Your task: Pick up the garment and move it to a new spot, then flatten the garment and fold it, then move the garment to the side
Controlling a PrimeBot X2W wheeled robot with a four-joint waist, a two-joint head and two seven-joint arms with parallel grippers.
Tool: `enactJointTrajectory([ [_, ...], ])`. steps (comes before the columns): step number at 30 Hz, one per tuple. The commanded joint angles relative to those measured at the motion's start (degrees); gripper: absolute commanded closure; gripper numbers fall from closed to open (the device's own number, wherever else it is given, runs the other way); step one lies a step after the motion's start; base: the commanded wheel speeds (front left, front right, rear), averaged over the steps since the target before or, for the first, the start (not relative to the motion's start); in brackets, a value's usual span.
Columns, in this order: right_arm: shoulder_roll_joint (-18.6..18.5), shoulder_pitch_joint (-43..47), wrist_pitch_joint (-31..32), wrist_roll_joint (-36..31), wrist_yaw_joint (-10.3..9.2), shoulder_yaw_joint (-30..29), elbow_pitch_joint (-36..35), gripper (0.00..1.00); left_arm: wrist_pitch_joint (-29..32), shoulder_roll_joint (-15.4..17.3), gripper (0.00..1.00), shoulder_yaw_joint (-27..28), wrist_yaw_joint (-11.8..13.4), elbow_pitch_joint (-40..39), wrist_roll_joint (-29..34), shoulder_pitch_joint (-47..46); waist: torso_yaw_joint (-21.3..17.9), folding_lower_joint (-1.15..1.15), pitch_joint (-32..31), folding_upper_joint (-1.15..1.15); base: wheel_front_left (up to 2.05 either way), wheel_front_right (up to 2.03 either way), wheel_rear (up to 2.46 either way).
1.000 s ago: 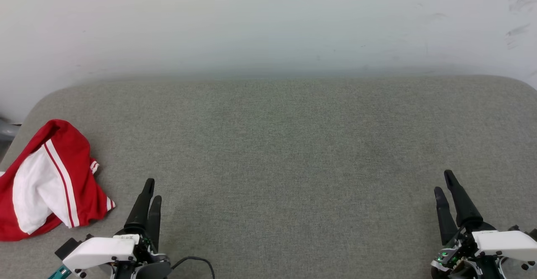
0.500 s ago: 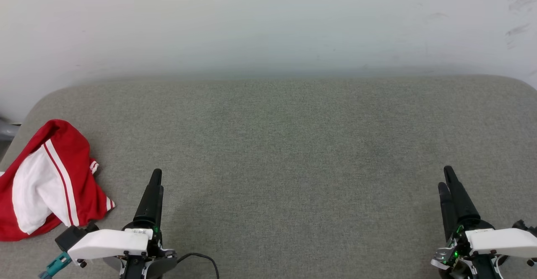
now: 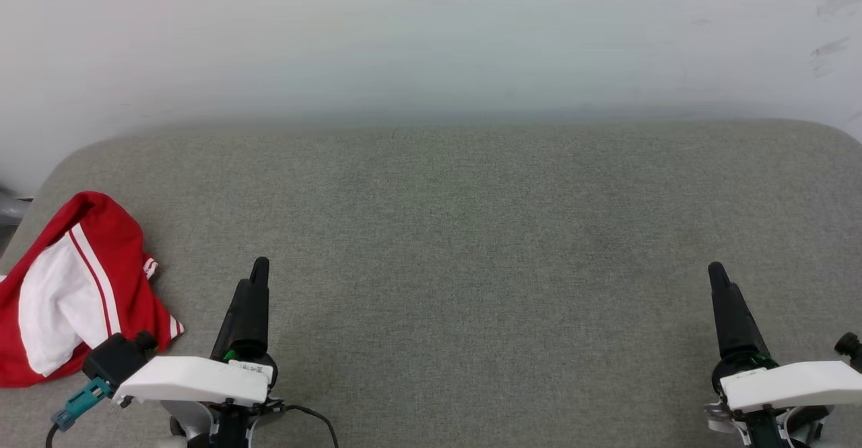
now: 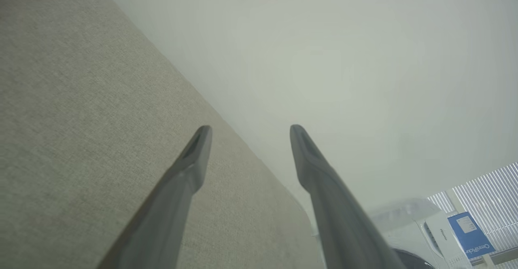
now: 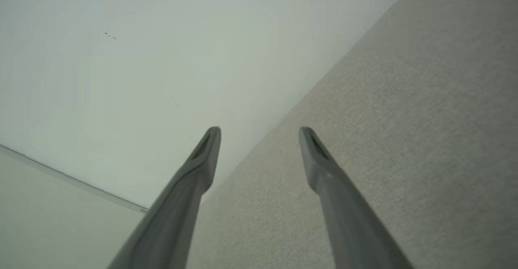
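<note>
Two grippers sit low in the head view, both empty: the left gripper (image 3: 258, 269) at 7 o'clock and the right gripper (image 3: 718, 273) at 4 o'clock, over a grey padded surface (image 3: 471, 246). From here each pair of fingers lines up as one, so the gap is not readable. The garment (image 3: 74, 293) lies crumpled at 8 o'clock, at the surface's left border, just beside the left wrist and untouched.

In the left wrist view the fingers (image 4: 190, 168) stand spread wide with nothing between them. They aim toward the wall (image 4: 364, 58), not the garment.

In the right wrist view the fingers (image 5: 202, 159) are also spread wide and empty.

My judgement of the risk: the heap is close to the border, so a sideways push by the left arm can shove it off, and a pinch on one loose layer can slip.
</note>
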Motion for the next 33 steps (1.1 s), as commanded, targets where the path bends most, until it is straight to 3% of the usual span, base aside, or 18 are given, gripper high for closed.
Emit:
enactJointTrajectory([
  [1,0.0,-0.4,-0.7,-2.9,0.00,0.1,-1.4,0.00,-0.5,0.1,0.00,-0.3,-0.1,-1.3,2.7,-0.6,0.0,0.00,0.0,0.00,0.00,0.00,0.00],
  [16,0.1,0.4,-3.4,-21.4,0.00,0.3,-3.3,0.00,-3.4,0.9,0.00,-3.2,1.1,-3.7,21.7,-0.2,-0.1,0.00,0.3,0.00,0.00,0.00,0.00],
  [33,0.1,1.5,-2.9,-36.8,0.00,1.5,-7.1,0.00,-6.2,3.9,0.00,-7.8,5.1,-3.7,34.9,-1.3,0.0,0.00,0.6,0.00,0.00,0.00,0.00],
])
